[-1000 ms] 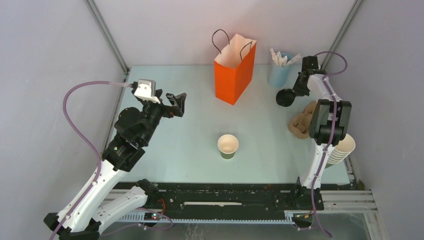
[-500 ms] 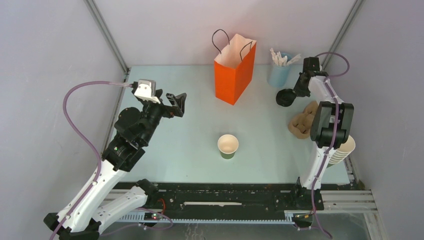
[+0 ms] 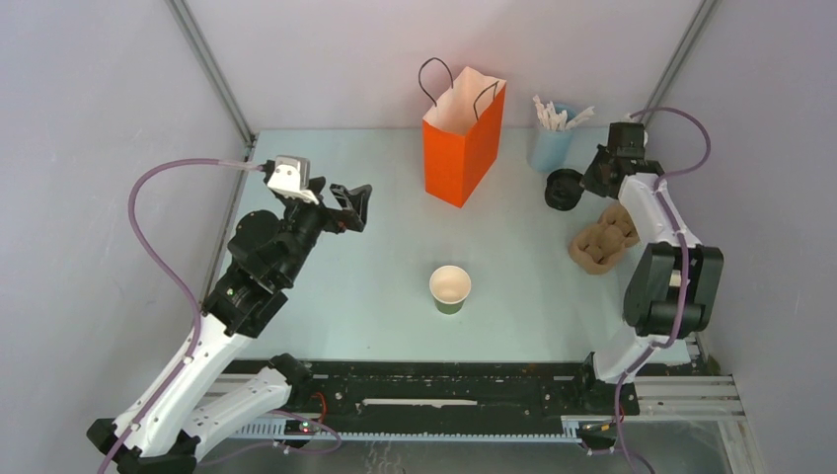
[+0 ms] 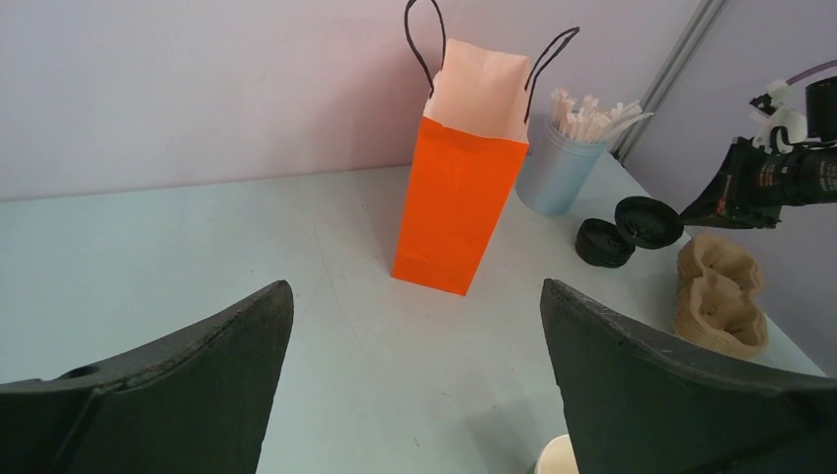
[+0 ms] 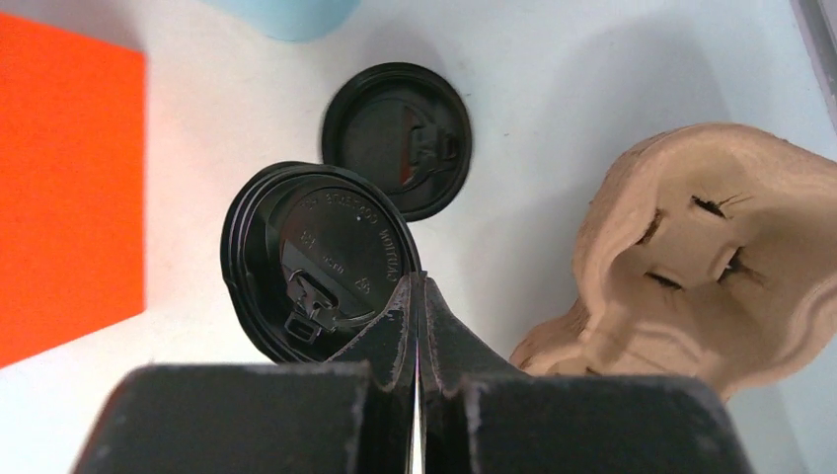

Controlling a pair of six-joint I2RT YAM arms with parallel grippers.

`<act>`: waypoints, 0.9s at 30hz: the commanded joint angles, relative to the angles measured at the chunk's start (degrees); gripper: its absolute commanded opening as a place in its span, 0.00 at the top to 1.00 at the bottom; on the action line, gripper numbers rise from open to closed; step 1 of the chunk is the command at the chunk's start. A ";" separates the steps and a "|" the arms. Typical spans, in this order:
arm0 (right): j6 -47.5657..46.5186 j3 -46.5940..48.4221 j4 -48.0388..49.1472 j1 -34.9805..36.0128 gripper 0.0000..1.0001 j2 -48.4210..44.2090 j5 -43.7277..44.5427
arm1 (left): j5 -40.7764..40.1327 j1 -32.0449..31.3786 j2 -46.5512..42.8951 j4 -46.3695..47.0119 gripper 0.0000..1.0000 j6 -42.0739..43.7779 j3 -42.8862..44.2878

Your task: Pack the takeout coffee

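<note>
No takeout coffee with its lid on is in view. A lidless olive-green cup [image 3: 450, 288] with a white inside stands mid-table, and its rim shows low in the left wrist view [image 4: 558, 456]. My right gripper [image 3: 584, 180] [image 5: 419, 288] is shut on the rim of a round black lid [image 5: 316, 257] [image 4: 646, 220], holding it just above the table at the back right. The orange bag [image 3: 462, 148] [image 4: 459, 212] stands open at the back. My left gripper [image 3: 353, 205] [image 4: 415, 286] hangs open and empty at the left, facing the bag.
More black lids [image 5: 400, 138] [image 4: 604, 242] lie on the table under the held one. A pale blue cup of white sticks [image 3: 551, 138] stands behind them. A brown pulp cup carrier [image 3: 600, 237] [image 5: 711, 247] lies right of the lids.
My right arm's elbow has swung to the right and toward the near edge, and the wrist has shifted a little right, with the lid still pinched. The left arm has not moved.
</note>
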 commanded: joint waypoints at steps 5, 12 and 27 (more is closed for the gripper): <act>1.89 -2.90 -0.07 14.03 1.00 -13.05 -0.73 | 11.78 0.27 8.62 -4.58 0.00 -5.25 7.09; 5.62 -3.40 -1.60 32.67 1.00 -20.09 3.93 | 20.56 0.18 17.78 -9.66 0.00 -10.04 12.27; 7.19 -2.00 -4.71 49.77 1.00 -20.77 13.62 | 26.26 0.01 26.71 -14.29 0.18 -14.46 15.98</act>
